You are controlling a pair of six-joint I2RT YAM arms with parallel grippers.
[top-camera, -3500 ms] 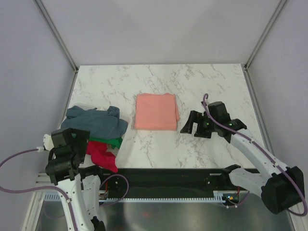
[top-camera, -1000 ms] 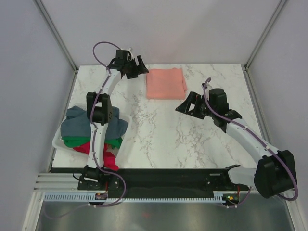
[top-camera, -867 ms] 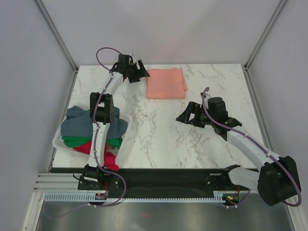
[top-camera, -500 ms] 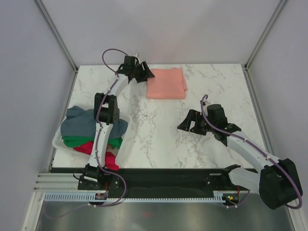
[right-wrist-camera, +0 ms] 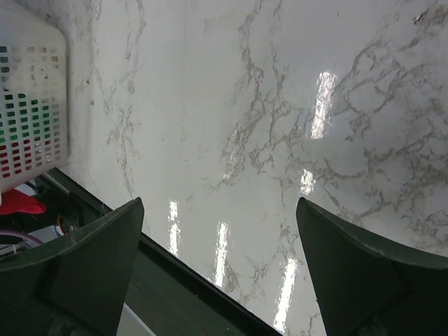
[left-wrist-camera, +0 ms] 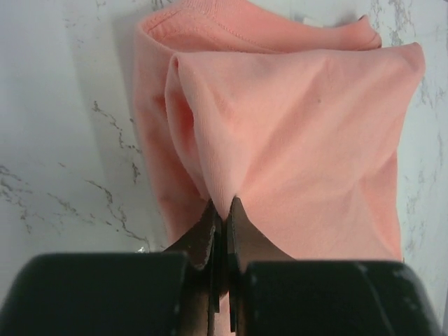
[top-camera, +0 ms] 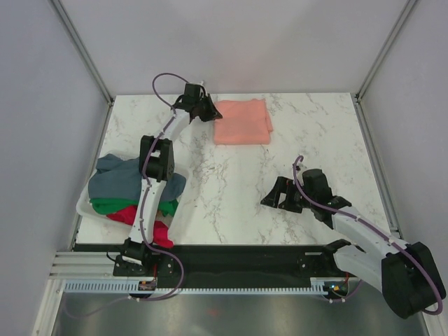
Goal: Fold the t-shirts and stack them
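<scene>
The left jaws clamp the salmon-pink t-shirt point(left-wrist-camera: 301, 140); the right jaws gape wide over the table point(right-wrist-camera: 231, 105).

Folded t-shirt point(top-camera: 241, 121) far centre; shirt pile point(top-camera: 133, 180) in basket point(top-camera: 82, 207) near left.

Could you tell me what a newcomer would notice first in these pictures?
The folded salmon-pink cloth t-shirt lies at the far side of the marble table, its left edge pinched in the shut left gripper. At the near left, grey-blue, green and red shirts are heaped in a white plastic mesh basket; the right gripper hangs open over bare marble.
</scene>
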